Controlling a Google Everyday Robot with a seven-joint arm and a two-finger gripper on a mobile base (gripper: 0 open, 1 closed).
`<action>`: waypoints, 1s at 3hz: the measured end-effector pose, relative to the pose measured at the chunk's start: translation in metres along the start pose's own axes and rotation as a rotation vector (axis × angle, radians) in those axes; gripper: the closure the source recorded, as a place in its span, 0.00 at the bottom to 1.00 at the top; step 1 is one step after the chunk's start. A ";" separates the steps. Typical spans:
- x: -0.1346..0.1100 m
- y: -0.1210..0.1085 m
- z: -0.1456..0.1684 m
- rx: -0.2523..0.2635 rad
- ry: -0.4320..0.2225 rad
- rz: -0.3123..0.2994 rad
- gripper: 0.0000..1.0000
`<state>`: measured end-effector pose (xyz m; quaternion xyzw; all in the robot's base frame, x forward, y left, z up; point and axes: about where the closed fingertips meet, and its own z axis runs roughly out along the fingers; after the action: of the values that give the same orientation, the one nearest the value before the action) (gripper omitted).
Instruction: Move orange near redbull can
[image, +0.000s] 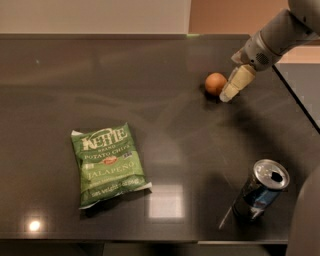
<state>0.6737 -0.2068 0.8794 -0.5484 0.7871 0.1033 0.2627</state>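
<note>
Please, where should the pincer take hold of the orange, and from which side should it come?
Grip the orange across its widest middle, coming down from above. It is round and lies free on the table, so a narrower hold would probably slip. The pincer hangs just right of it in the picture, low over the table.

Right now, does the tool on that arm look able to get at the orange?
Probably yes. The tool hangs close beside the orange with nothing between them; the chip bag and the redbull can lie well away, nearer the table's front edge.
</note>
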 end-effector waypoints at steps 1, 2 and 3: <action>0.000 -0.001 0.011 -0.002 -0.024 0.011 0.00; -0.001 -0.003 0.021 0.025 -0.031 0.077 0.00; -0.004 -0.005 0.030 0.043 -0.029 0.132 0.00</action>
<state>0.6879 -0.1916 0.8574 -0.4879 0.8198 0.1113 0.2785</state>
